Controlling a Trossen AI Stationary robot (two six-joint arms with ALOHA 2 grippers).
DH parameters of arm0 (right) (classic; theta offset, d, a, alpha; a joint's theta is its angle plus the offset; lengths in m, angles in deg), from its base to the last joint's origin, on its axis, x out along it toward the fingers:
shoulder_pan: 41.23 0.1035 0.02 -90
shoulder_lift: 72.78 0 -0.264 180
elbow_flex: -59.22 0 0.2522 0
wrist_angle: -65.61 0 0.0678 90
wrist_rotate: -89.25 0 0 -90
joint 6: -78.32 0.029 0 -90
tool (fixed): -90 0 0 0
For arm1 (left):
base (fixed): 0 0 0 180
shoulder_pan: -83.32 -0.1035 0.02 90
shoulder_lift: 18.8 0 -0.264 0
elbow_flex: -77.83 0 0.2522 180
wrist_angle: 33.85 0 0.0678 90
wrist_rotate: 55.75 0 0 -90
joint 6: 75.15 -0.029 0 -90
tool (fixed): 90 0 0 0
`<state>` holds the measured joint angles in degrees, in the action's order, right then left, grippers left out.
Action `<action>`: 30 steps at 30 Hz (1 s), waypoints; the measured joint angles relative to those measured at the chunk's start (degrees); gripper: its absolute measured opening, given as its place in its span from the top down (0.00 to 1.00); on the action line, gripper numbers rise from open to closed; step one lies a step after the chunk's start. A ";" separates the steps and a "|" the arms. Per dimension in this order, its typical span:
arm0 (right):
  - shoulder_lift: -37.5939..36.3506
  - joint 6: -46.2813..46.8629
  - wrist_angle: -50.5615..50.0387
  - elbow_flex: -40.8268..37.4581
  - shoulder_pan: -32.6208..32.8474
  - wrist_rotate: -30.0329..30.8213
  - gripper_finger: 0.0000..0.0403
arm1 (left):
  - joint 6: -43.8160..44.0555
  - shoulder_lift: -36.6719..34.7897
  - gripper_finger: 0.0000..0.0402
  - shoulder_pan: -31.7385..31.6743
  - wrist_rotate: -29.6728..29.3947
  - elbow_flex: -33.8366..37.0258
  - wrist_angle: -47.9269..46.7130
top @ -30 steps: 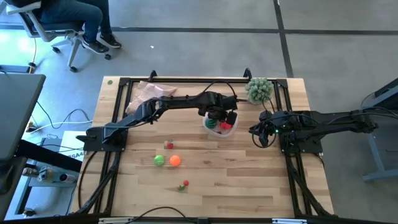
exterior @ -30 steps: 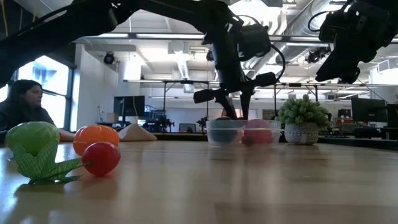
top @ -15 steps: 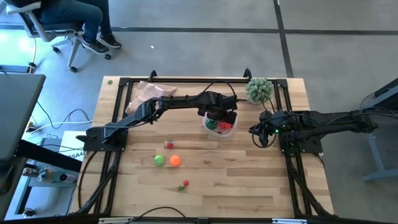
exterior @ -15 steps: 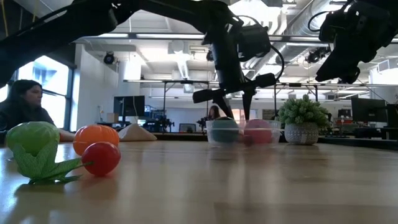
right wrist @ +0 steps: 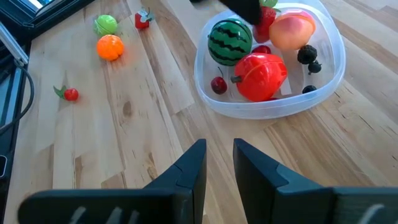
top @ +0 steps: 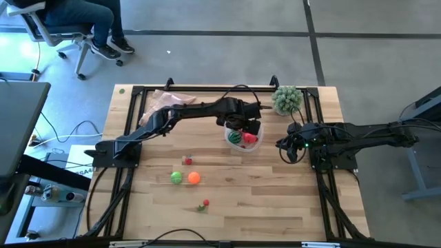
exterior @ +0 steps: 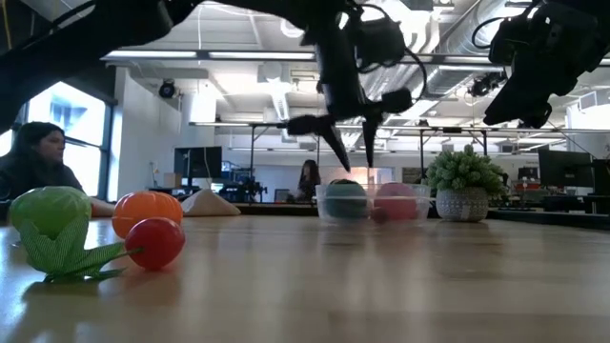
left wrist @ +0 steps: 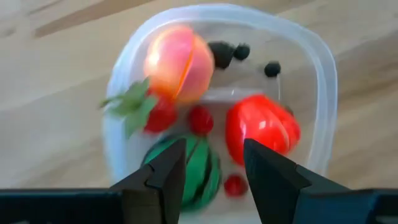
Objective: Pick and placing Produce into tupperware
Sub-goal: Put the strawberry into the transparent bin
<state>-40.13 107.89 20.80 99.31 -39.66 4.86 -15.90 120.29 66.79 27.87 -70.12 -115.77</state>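
Note:
The clear tupperware (top: 242,138) stands right of the table's middle and holds a striped green ball (right wrist: 230,40), a red piece (right wrist: 260,74), a peach-coloured fruit (right wrist: 291,31) and tiny dark berries (right wrist: 308,56). My left gripper (exterior: 352,160) hangs open just above the tub, pointing down, with nothing between its fingers. A green ball (top: 177,177), an orange ball (top: 193,177) and two small red pieces (top: 187,160) (top: 204,204) lie on the wood toward the near left. My right gripper (top: 286,148) waits open to the right of the tub, above the table.
A potted pale-green plant (top: 287,100) stands behind the tub to the right. A beige cloth (top: 165,103) lies at the far left. Black frame rails (top: 131,138) run along the table's sides. A person (exterior: 33,162) sits beyond the table.
My left gripper has opened wider inside the tub and then risen straight up, so its fingertips now stand clear above the rim. The striped green ball stays in the tub.

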 joint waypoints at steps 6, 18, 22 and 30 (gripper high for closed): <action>0.00 0.00 0.00 0.00 0.00 0.00 0.82 | 6.02 -5.55 0.65 0.00 3.96 -0.04 -10.15; 0.00 0.02 0.00 0.00 0.00 0.00 0.82 | 11.58 -8.91 0.66 0.04 11.48 1.81 -21.98; 0.02 0.02 0.00 0.00 -0.02 0.00 0.82 | 10.94 -9.94 0.64 0.07 13.49 5.46 -21.91; 0.02 0.01 0.00 0.00 -0.02 0.00 0.82 | 9.24 -16.61 0.53 -1.20 13.43 18.88 -21.77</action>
<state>-40.11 107.89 20.80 99.31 -39.68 4.86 -6.66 103.68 65.58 41.30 -51.24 -137.54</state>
